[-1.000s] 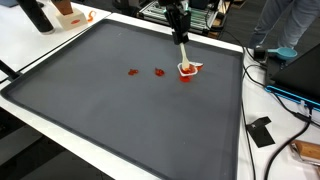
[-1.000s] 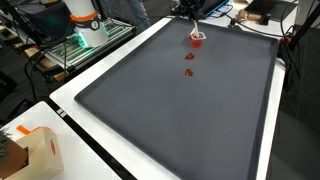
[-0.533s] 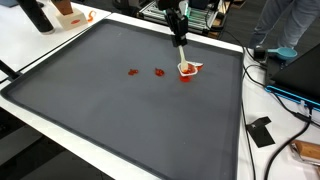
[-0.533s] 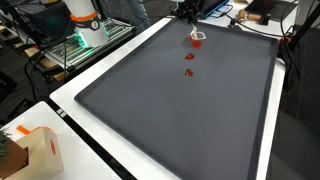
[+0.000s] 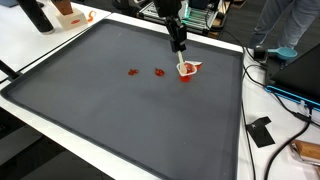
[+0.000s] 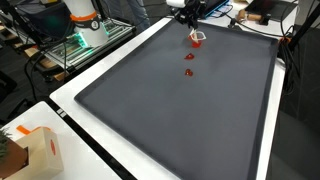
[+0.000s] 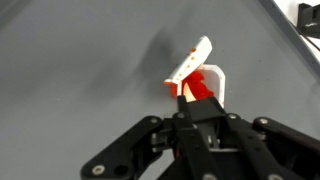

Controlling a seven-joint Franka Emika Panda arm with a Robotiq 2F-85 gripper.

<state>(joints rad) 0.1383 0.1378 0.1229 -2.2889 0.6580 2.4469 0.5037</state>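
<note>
Though small in both exterior views, the red-and-white piece (image 5: 187,70) reads as thin moulded plastic or card: light, likely hollow, easy to tip or crush. A white flap (image 7: 190,62) sticks out slantwise from its red body. Judgement: take it low on the red body, a gentle pinch across the sides. The flap looks too flimsy to bear a grip, and the smooth surface may slide. The piece sits on the dark mat (image 5: 120,120) near the far edge, well apart from two red scraps (image 5: 132,72) lying toward the mat's middle. The gripper (image 5: 181,52) hangs directly over the piece, tilted, with its tips above it. In the wrist view the red body shows right at the fingertips, half hidden behind the gripper's dark linkage (image 7: 200,130). The fingers are pinched on a pale stick standing in it, not on the piece itself.
</note>
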